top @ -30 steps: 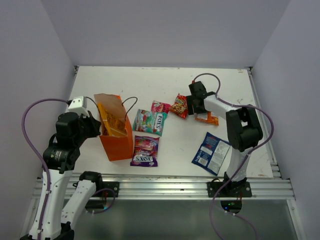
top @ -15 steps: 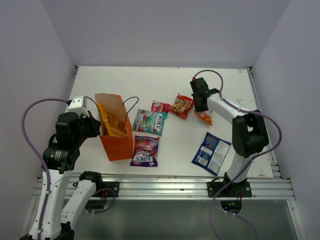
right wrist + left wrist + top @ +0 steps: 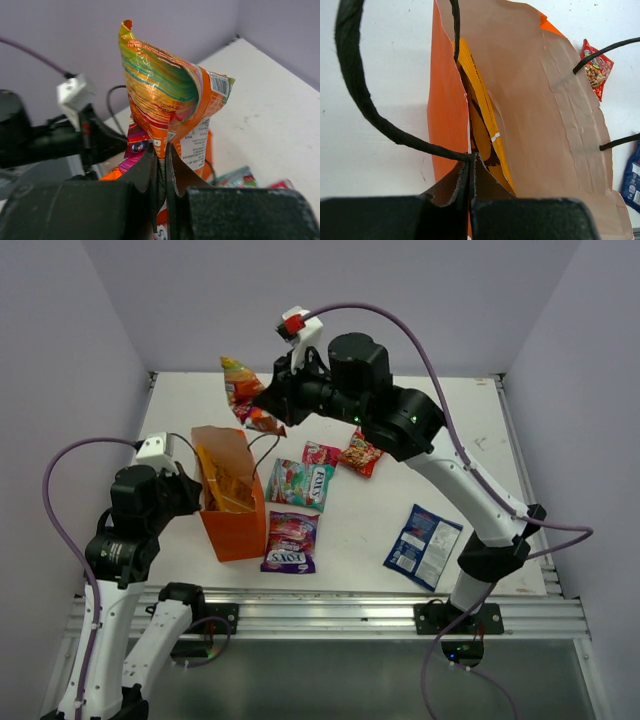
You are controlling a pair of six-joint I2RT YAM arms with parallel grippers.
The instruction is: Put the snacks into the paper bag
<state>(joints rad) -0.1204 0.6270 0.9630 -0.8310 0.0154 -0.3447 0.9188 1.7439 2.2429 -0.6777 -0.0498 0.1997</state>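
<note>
The right gripper (image 3: 161, 155) is pressed together on the lower edge of a small orange packet (image 3: 165, 95) and holds it up in the air, close to the upright orange paper bag (image 3: 238, 525). The left gripper (image 3: 471, 165) pinches the bag's left rim. A yellow snack bag (image 3: 481, 97) stands inside.

Overhead view, wrist close-ups, paper bag (image 3: 236, 530) shared
</note>
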